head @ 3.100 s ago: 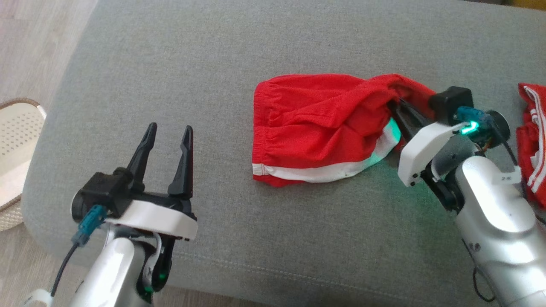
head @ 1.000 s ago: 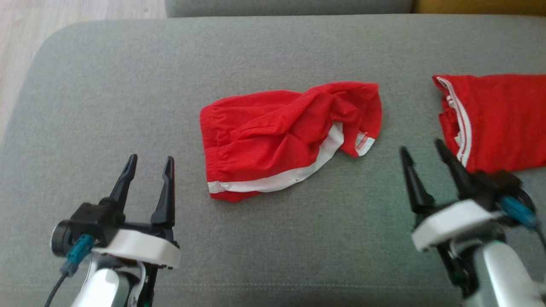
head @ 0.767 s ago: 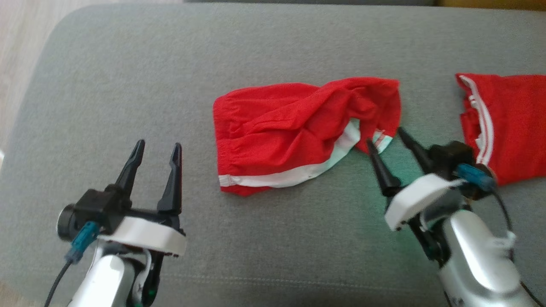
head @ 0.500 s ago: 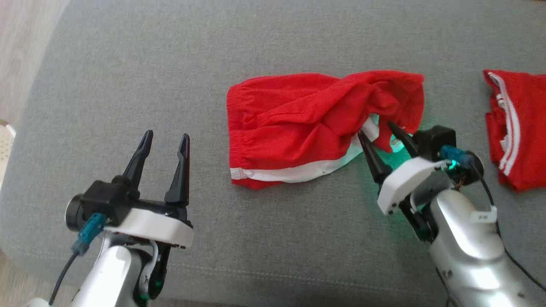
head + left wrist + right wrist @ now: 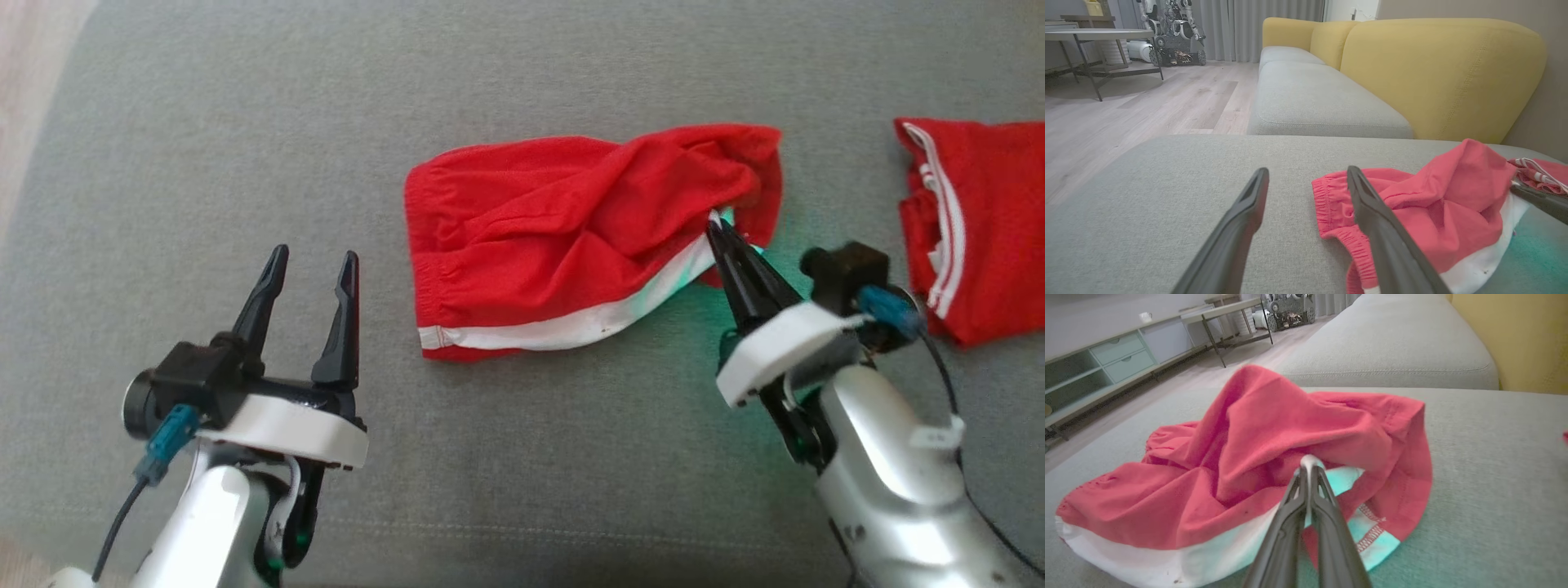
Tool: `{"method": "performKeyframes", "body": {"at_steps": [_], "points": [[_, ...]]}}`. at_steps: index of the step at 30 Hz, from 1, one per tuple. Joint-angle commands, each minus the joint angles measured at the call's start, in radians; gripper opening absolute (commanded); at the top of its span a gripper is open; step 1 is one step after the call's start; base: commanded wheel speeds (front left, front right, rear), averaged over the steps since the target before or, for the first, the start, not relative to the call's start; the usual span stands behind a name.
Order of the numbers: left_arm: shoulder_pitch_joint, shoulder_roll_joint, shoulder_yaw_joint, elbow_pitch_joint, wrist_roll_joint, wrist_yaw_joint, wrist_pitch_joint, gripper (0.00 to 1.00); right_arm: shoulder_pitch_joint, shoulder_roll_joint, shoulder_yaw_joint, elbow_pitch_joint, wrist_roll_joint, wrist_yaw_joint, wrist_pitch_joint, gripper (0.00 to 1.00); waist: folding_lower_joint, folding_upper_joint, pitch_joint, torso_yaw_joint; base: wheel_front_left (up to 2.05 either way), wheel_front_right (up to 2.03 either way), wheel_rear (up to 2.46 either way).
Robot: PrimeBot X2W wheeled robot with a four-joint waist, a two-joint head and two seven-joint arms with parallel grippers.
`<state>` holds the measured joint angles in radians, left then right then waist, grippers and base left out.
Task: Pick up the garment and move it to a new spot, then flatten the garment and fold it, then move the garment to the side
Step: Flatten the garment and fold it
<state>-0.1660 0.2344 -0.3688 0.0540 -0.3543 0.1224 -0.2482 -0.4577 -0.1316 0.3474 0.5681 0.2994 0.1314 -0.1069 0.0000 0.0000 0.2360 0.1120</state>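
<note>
The right gripper [image 5: 718, 232] had its two long dark fingers pressed together, with a fold of white hem pinched at their tips; in the right wrist view that pale fold bulged up just above the closed tips [image 5: 1309, 462]. What they clamped was a crumpled pair of red fabric shorts [image 5: 563, 216] with a white band along the lower edge, lying on the grey woven sofa cushion [image 5: 245, 122]. Most of the cloth spread ahead of the right jaws and off to their left, the gathered elastic waistband lying farthest from them. A smaller part with a stitched hem draped just to their right. A green glow tinted the white band beneath the fingers and the cushion beside them.

The left gripper [image 5: 313, 258] held its jaws apart with nothing between them, above bare cushion. The waistband end of the shorts [image 5: 1437, 204] lay ahead of those jaws and to their right, near but apart from them. The tip of the right gripper's fingers reached in at the far right of the left wrist view.

A second red garment with thin white stripes [image 5: 971, 220] lay folded to the right of the right jaws, apart from the shorts, with grey cushion showing between the two. Well beyond the left jaws stood a yellow upholstered backrest [image 5: 1437, 73], and a pale wooden floor [image 5: 1126, 114] stretched away to their left.
</note>
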Motion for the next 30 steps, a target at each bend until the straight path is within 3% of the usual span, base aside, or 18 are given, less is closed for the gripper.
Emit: {"method": "performKeyframes", "body": {"at_steps": [1,11,18,20,21,30], "points": [[-0.03,0.022,0.046,-0.032,0.004,-0.001,-0.01,1.0,0.023,0.005,0.0,-0.06,0.001,-0.001,-0.011,0.0,0.0,0.0,-0.004,-0.013,0.0,0.0,0.0],[-0.022,0.032,0.05,-0.041,0.001,0.001,-0.011,1.0,0.271,0.036,-0.191,-0.406,-0.087,-0.001,0.103,0.0,0.0,0.0,-0.007,-0.048,0.0,0.0,0.0],[-0.027,0.032,0.042,-0.035,-0.005,-0.003,-0.01,1.0,0.455,0.08,-0.237,-0.465,-0.069,-0.001,0.166,0.0,0.0,0.0,-0.006,-0.049,0.0,0.0,0.0],[-0.027,0.035,0.04,-0.033,-0.006,-0.004,-0.007,1.0,0.461,0.081,-0.226,-0.456,-0.044,-0.001,0.161,0.55,0.0,0.0,-0.005,-0.051,0.0,0.0,0.0],[-0.027,0.036,0.04,-0.032,-0.007,-0.005,-0.006,1.0,0.459,0.081,-0.221,-0.455,-0.037,-0.001,0.154,1.0,0.0,0.0,-0.006,-0.052,0.0,0.0,0.0],[-0.005,0.052,0.047,-0.031,-0.01,0.01,0.0,1.0,0.425,0.081,-0.227,-0.546,-0.088,-0.001,0.102,1.0,0.0,0.0,-0.041,-0.06,0.0,0.0,0.0]]}}
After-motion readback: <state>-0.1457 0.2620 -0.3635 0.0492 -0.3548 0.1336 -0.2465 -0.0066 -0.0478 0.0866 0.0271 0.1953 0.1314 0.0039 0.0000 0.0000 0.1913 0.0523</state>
